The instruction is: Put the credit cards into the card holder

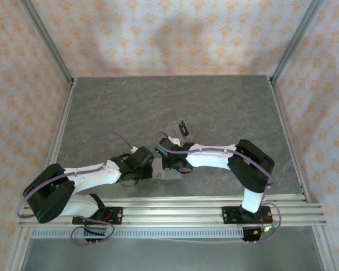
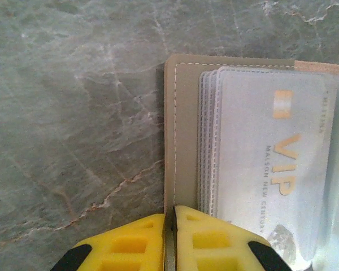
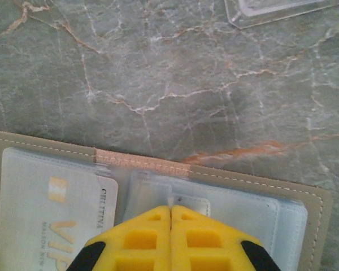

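Yellow fingers (image 2: 209, 237) of the left tool (image 2: 170, 213) sit lowest in the left wrist view, close together with only a small gap between them. Their tips are at the left edge of the card holder (image 2: 183, 130), right where its border runs. I cannot tell whether they pinch that border or merely rest over it.

In the right wrist view, the right tool (image 3: 170, 210) has its fingers closed against each other. Their tips lie over the clear sleeves (image 3: 254, 212) on the right half of the holder (image 3: 313, 197). Whether a sleeve is caught between them is not visible.

That holder lies open and flat on the grey marbled counter (image 2: 73, 113), tan with pale stitching, a stack of clear sleeves inside. One credit card (image 2: 271, 164) sits in the top sleeve of the left half, showing gold "VIP" lettering through the plastic.

A clear plastic stand (image 3: 282, 8) sits on the counter beyond the holder, apart from it.

From above, both tools meet near the counter's near edge, left tool (image 1: 150, 165) just beside right tool (image 1: 165, 162), with the stand (image 1: 179, 127) a little further back.
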`<state>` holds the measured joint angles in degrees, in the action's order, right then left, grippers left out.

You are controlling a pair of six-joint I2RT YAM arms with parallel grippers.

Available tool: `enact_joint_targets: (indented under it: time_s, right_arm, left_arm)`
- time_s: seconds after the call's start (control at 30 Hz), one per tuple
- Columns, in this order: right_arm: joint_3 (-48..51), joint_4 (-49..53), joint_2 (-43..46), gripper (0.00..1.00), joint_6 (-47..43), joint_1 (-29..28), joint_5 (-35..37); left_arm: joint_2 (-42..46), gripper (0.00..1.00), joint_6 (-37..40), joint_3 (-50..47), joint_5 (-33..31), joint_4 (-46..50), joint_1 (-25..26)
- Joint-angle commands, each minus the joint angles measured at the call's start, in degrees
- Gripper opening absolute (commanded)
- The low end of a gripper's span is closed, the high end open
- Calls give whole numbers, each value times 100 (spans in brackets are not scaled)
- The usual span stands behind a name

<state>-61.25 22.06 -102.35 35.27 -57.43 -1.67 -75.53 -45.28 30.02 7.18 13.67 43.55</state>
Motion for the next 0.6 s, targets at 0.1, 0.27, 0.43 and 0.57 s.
enact_joint_targets:
  time_s: [0.1, 0.27, 0.43, 0.57]
  right_arm:
    - [-497, 634, 158, 0, -35, -37, 130]
    - [-512, 219, 18, 0, 166, -31, -333]
    - [-408, -406, -34, 10, 461, -27, -825]
    - [-340, -789, -16, 19, 643, 1, -1123]
  left_arm:
    - [-8, 12, -429, -284, 25, -270, 123]
    - [77, 12, -545, -343, -17, -294, 180]
    - [72, 12, -631, -400, -10, -372, 215]
    - [142, 12, -633, -418, -49, -314, 213]
